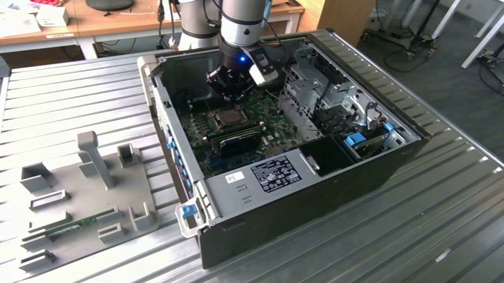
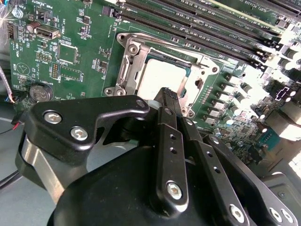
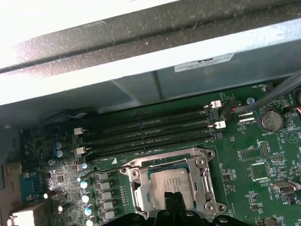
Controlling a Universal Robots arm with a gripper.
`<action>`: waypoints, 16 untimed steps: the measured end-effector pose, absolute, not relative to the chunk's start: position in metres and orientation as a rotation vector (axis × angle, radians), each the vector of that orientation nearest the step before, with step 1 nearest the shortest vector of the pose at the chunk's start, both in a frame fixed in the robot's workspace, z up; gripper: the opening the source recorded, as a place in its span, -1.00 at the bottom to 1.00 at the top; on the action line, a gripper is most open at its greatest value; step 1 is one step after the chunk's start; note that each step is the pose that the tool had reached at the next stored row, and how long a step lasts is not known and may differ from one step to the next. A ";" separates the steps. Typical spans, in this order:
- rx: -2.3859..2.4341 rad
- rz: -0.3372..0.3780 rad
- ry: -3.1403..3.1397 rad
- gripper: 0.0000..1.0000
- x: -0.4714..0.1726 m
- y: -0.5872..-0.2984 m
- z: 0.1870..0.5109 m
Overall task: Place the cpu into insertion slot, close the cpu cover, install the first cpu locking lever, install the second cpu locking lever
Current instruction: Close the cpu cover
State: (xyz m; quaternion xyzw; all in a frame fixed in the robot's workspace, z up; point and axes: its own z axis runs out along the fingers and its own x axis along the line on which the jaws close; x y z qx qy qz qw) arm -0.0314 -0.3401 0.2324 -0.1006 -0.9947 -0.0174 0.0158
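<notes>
The cpu (image 3: 171, 181) lies flat in its socket on the green board, inside the open computer case (image 1: 393, 159). The cpu cover (image 3: 138, 186) rests down around it like a frame. The hand (image 3: 171, 200) hangs just above the chip, fingertips pressed together and holding nothing. The chip is probably light, stiff and delicate, so opposite edges would be the safest grip. The cover looks thin but rigid, and is better pushed on its rim.

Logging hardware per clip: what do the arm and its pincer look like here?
The arm is a silver-grey tube with a blue light at its wrist and a pale box mounted beside it. The pincer is matte black, built of jointed link bars with silver screw heads.
</notes>
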 end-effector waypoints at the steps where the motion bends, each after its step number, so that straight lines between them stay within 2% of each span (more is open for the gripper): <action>1: -0.313 -0.054 -3.094 -0.79 -0.031 -0.340 0.232; 16: -0.307 -0.056 -3.107 -0.79 -0.032 -0.340 0.232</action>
